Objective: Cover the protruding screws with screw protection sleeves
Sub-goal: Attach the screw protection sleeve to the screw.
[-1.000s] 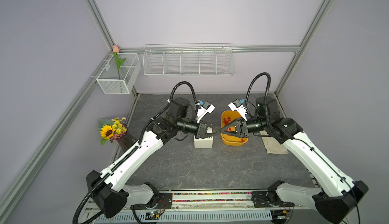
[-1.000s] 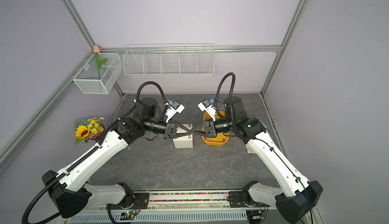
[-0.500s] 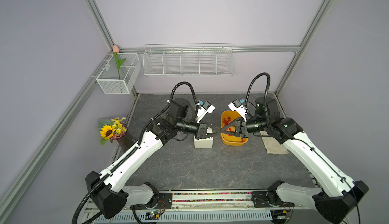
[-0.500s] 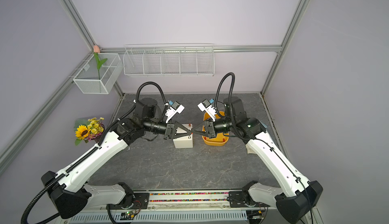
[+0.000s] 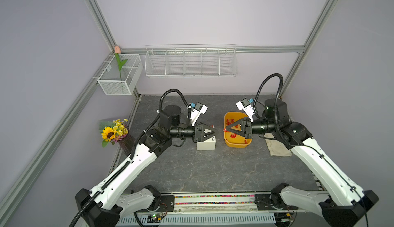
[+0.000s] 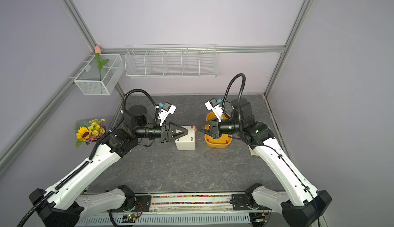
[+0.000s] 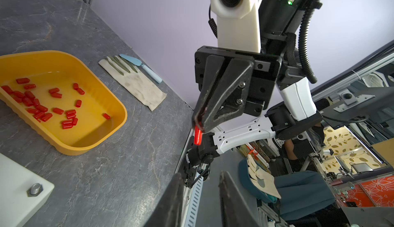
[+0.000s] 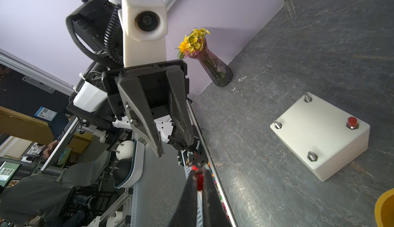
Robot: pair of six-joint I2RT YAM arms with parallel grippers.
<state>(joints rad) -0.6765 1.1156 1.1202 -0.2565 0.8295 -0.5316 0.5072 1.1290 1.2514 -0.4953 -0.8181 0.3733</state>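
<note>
Lilac walls (image 5: 191, 12), grey stone tabletop (image 5: 213, 168)

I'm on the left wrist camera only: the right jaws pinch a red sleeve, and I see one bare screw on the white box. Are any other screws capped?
Observer: Yes. The right wrist view shows one capped screw under a red sleeve, plus three bare screws on the white box.
Operator: Where is my left gripper relative to the box?
Observer: In both top views the left gripper shows over the box's top.
Operator: Anything near my left arm?
Observer: A vase of yellow flowers stands at the table's left edge.
</note>
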